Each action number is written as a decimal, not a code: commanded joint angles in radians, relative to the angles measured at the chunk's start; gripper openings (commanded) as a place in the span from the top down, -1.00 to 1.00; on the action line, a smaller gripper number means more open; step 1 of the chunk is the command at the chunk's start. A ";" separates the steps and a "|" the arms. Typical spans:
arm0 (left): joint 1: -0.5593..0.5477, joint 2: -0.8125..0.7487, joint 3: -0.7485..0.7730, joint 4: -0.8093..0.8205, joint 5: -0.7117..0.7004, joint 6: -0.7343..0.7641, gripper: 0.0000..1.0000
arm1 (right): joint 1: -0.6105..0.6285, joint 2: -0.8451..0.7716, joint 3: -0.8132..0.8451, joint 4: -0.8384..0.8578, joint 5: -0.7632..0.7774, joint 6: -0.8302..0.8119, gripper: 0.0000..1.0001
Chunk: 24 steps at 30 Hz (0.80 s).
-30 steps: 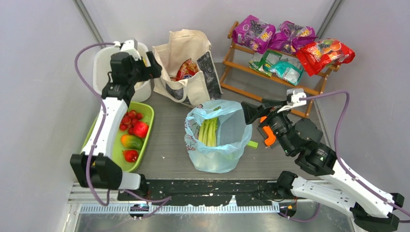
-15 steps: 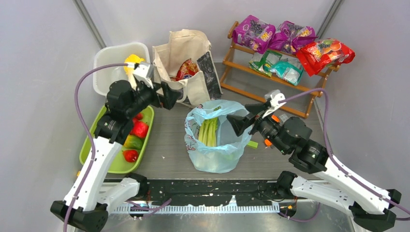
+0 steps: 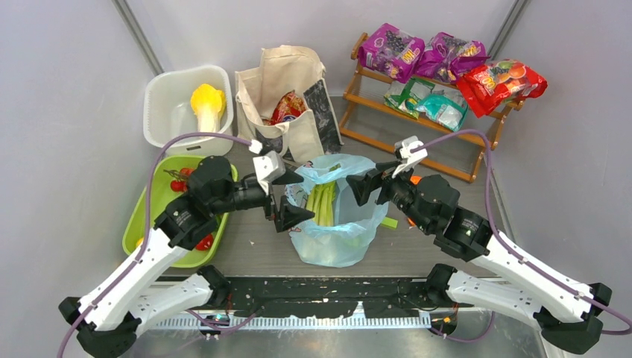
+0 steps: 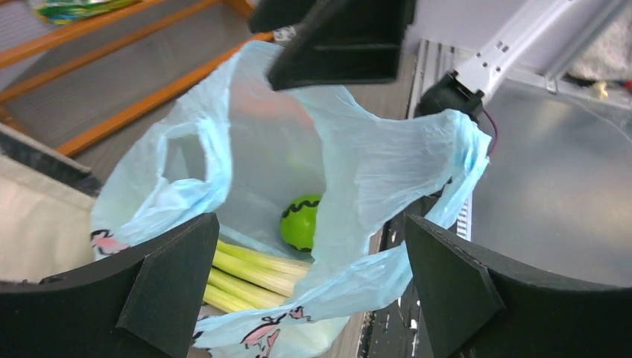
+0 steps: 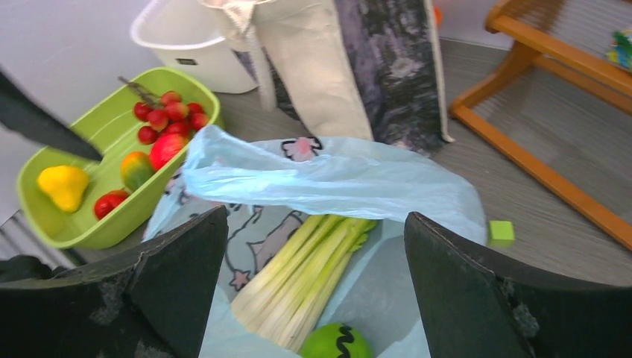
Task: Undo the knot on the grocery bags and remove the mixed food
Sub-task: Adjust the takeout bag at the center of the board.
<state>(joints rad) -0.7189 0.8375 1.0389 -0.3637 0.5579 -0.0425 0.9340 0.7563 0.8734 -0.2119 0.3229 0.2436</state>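
Observation:
The light-blue plastic bag [image 3: 332, 239] stands open in the middle, its handles loose; no knot shows. Inside lie green-white stalks [image 3: 322, 203] and a green fruit [image 4: 302, 221]; both also show in the right wrist view, stalks [image 5: 309, 272] and fruit [image 5: 337, 343]. My left gripper [image 3: 292, 198] is open and empty at the bag's left rim [image 4: 309, 253]. My right gripper [image 3: 367, 181] is open and empty over the bag's right rim [image 5: 316, 224]. The cream canvas tote [image 3: 287, 82] stands behind, with a red snack packet [image 3: 287, 107] inside. A yellow vegetable [image 3: 206, 101] lies in the white tub [image 3: 160, 89].
A green tray [image 3: 160, 198] with red, green and yellow fruits sits at the left. A wooden rack [image 3: 417, 142] at the back right holds purple packets [image 3: 391, 48], teal packets [image 3: 428, 101] and a red packet [image 3: 499, 80]. A small green cube [image 3: 389, 221] lies right of the bag.
My left arm has swung from the white tub down to the bag's left rim, leaving the yellow vegetable in the tub. My right gripper has moved left to the bag's right rim.

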 commanded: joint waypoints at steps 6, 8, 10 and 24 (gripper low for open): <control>-0.132 0.064 0.025 -0.030 -0.036 0.110 -0.99 | -0.106 -0.008 0.045 -0.064 0.079 0.034 -0.91; -0.139 0.077 0.029 -0.023 -0.045 0.108 -0.99 | -0.116 -0.019 0.033 -0.064 0.071 0.041 -0.91; -0.146 0.095 0.038 -0.016 -0.049 0.100 -0.99 | -0.121 -0.031 0.021 -0.064 0.068 0.044 -0.91; -0.288 0.113 0.113 0.042 -0.031 -0.024 -0.99 | -0.125 -0.055 -0.005 -0.064 0.045 0.019 -0.91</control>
<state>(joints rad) -0.9802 1.0050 1.0847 -0.3927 0.5125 -0.0002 0.8139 0.7052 0.8635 -0.2962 0.3752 0.2741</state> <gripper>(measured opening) 0.994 0.955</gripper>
